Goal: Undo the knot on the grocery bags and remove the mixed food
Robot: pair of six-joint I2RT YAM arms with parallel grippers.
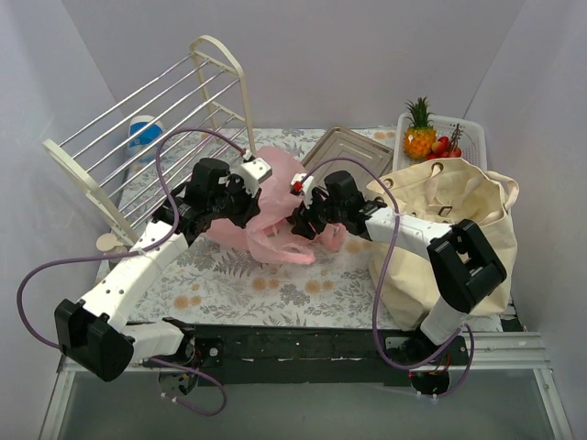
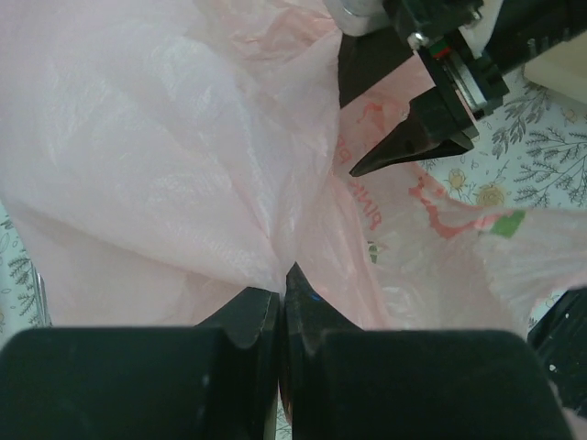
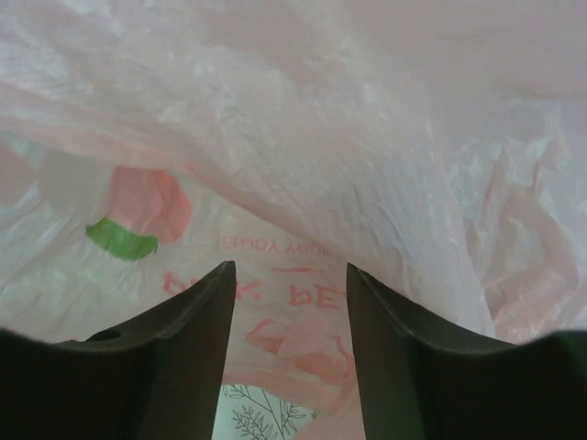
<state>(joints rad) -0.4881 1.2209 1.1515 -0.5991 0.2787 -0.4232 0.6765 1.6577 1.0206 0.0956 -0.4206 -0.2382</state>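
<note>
The pink plastic bag (image 1: 275, 220) lies crumpled in the middle of the floral table, between my two grippers. My left gripper (image 1: 255, 207) is shut on a fold of its film; in the left wrist view the fingertips (image 2: 303, 293) pinch the pink plastic bag (image 2: 183, 165). From the right, my right gripper (image 1: 305, 222) stands open against the bag, its jaws (image 3: 290, 275) apart with printed pink film (image 3: 367, 137) behind them and nothing between them. The beige canvas tote (image 1: 459, 211) stands at the right. A pineapple (image 1: 420, 137) and small red fruits (image 1: 444, 147) lie in the white basket (image 1: 475, 137).
A white rack with metal rods (image 1: 156, 119) leans at the back left, with a blue-and-white tub (image 1: 142, 136) behind it. A metal tray (image 1: 344, 151) lies at the back centre. The right arm's elbow (image 1: 468, 261) hangs in front of the tote.
</note>
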